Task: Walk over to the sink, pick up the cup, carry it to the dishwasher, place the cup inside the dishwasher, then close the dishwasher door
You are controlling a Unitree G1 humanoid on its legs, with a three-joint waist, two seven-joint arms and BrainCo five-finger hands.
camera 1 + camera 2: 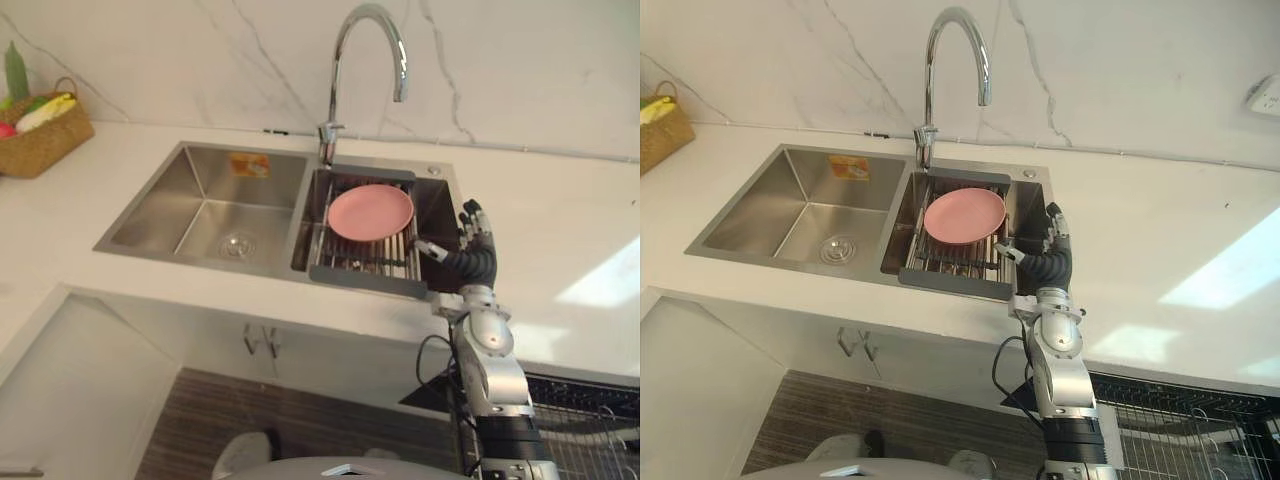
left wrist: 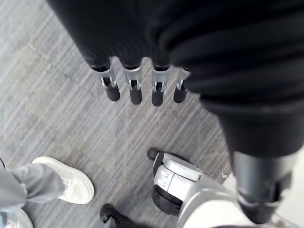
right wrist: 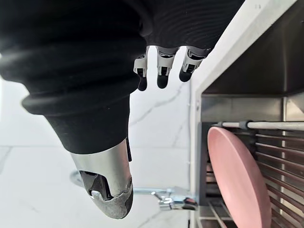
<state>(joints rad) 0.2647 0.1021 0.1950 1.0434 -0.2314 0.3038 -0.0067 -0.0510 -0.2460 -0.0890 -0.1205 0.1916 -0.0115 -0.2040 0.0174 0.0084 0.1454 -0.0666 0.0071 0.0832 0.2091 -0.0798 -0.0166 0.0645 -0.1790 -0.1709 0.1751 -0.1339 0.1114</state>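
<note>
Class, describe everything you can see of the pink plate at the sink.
The pink plate is round, plain and smooth, with a shallow rim, and looks empty. It lies face up on the bars of a metal rack in the right basin of the steel sink, below the tap. Only the rack touches it; the right hand, fingers straight, is beside the rack, apart from the plate.

1 plate (image 1: 370,212), 2 basins (image 1: 165,205), 1 faucet (image 1: 334,80)

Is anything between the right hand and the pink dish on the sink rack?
Nothing visible does. The right hand hovers open by the sink at its right rim. The pink dish lies on the rack beside it, with only bare bars between.
</note>
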